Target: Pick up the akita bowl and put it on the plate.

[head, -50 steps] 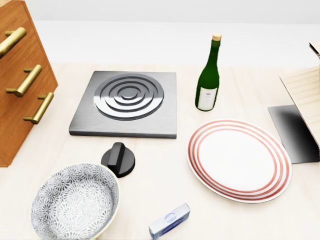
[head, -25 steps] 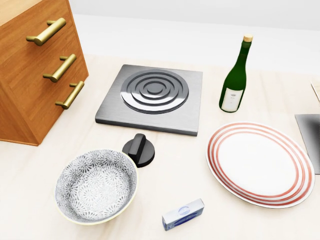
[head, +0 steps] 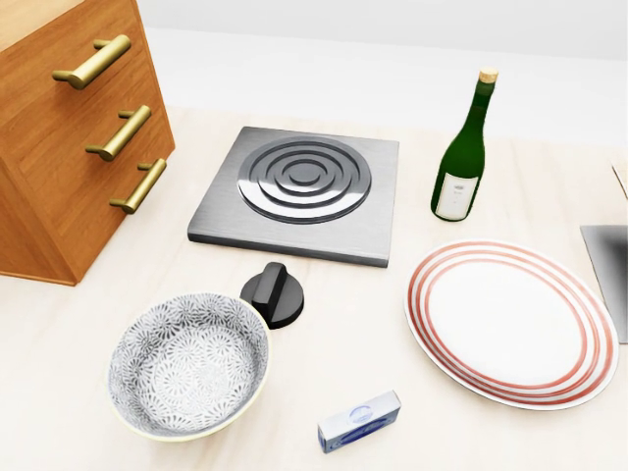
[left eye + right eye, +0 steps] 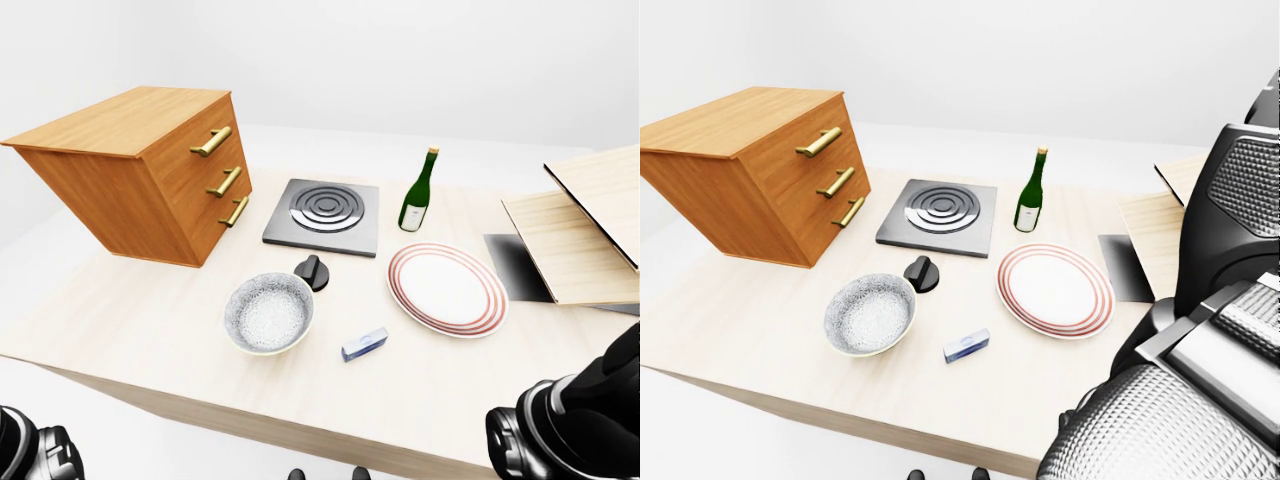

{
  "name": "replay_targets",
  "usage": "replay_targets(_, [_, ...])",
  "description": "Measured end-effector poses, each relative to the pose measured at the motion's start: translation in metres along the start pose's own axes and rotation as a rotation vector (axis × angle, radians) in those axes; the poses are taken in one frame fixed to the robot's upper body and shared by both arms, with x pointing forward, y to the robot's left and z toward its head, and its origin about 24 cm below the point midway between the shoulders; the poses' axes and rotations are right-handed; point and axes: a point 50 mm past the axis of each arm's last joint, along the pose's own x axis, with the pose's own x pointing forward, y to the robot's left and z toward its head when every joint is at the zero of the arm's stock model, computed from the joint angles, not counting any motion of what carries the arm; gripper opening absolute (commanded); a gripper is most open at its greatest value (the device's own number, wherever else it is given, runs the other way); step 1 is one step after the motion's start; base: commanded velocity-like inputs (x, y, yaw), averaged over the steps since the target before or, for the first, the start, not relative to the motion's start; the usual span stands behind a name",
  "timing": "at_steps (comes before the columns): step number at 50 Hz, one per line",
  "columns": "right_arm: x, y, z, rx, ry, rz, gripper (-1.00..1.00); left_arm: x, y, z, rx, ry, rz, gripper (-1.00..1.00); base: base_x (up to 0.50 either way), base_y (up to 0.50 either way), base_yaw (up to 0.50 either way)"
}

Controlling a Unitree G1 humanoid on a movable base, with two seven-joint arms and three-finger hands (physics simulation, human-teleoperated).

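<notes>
Left-eye view, arms first: a dark segment of my right arm (image 4: pixel 1200 380) sits in the lower right corner, and it fills the right side of the right-eye view. A smaller piece of my left arm (image 4: pixel 30 455) shows at the lower left corner. Neither the left hand nor the right hand shows its fingers in any view, so I cannot tell whether they are apart or together. Nothing is held that I can see.

Head view, working outward: the akita bowl (image 3: pixel 188 365) stands upright on the pale wooden table (image 3: pixel 343 334) at lower left, patterned grey-white inside, empty. A black knob (image 3: pixel 273 294) sits just beside its upper right rim. A small blue-and-white box (image 3: pixel 359 421) lies at bottom centre, between bowl and plate. The plate (image 3: pixel 510 324), white with red rings, lies at right, well apart from the bowl and bare.

Above the knob is a grey hotplate (image 3: pixel 299 191) with concentric rings. A green bottle (image 3: pixel 459 162) stands upright above the plate. A wooden drawer cabinet (image 3: pixel 59 157) with three brass handles fills the upper left. The left-eye view shows wooden boards (image 4: pixel 585 225) at far right over a dark mat (image 4: pixel 515 265).
</notes>
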Motion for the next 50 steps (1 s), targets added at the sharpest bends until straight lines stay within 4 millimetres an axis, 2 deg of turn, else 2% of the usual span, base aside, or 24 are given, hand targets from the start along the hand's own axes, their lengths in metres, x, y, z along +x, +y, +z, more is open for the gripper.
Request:
replay_targets(4, [-0.001, 0.0, -0.001, 0.001, 0.003, 0.002, 1.0, 0.0, 0.0, 0.0, 0.001, 0.001, 0.0, 0.97, 0.41, -0.34, 0.0])
replay_targets(13, [-0.002, 0.002, -0.002, -0.003, 0.003, 0.014, 1.0, 0.0, 0.0, 0.0, 0.001, 0.001, 0.001, 0.97, 0.01, -0.02, 0.0])
replay_targets(21, [-0.002, 0.003, -0.003, 0.0, 0.004, 0.016, 1.0, 0.001, 0.0, 0.0, 0.002, 0.001, 0.001, 0.96, 0.12, -0.42, 0.0])
replay_targets(37, [-0.006, 0.005, -0.01, -0.053, 0.016, 0.052, 1.0, 0.0, -0.001, 0.001, 0.002, 0.003, -0.006, 0.97, 0.0, 0.0, 0.0])
replay_targets(50, [-0.007, 0.017, -0.017, -0.147, 0.004, 0.173, 1.0, 0.002, 0.0, 0.002, 0.006, 0.001, -0.005, 0.96, 0.0, 0.0, 0.0])
